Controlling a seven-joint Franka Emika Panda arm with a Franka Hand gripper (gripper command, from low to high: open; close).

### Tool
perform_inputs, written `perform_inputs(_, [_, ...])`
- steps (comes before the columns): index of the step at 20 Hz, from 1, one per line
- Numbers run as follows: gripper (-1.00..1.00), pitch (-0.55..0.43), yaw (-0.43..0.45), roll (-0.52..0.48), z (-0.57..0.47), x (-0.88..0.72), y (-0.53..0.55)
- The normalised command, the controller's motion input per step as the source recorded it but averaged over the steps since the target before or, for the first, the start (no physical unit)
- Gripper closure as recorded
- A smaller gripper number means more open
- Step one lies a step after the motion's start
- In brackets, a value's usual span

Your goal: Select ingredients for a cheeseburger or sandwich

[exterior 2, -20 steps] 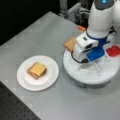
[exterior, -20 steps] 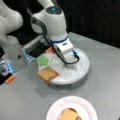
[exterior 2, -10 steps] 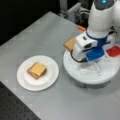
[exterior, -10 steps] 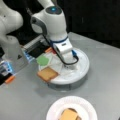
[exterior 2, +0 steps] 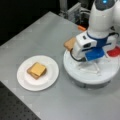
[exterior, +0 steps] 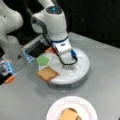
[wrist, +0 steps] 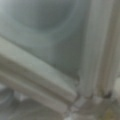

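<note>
The gripper is down inside the round white tray; its finger state cannot be told. 1 bread slice lies on the tray's edge. The sandwich sits on the plate.

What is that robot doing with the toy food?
The robot's claw is reaching down into a round white tray that holds toy food, like a bread slice and a green piece. On the white plate nearby, a yellow cheese square already sits on a brown piece. It is not clear what the claw is holding, if anything.
</note>
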Motion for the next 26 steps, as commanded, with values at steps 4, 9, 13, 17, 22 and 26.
perform_inputs(4, [-1.00, 0.062, -0.018, 0.000, -0.03, -0.03, 0.10])
perform_inputs(9, [-1.00, 0.098, -0.042, -0.025, 0.09, -0.01, 0.10])
perform_inputs(13, [-1.00, 0.120, -0.020, -0.024, 0.22, 0.05, 0.09])
perform_inputs(17, [-1.00, 0.119, 0.000, 0.000, 0.19, 0.12, 0.07])
perform_inputs(22, [-1.00, 0.152, -0.027, 0.048, 0.17, 0.15, 0.03])
perform_inputs(26, [-1.00, 0.209, -0.220, 0.092, 0.29, 0.14, 0.04])
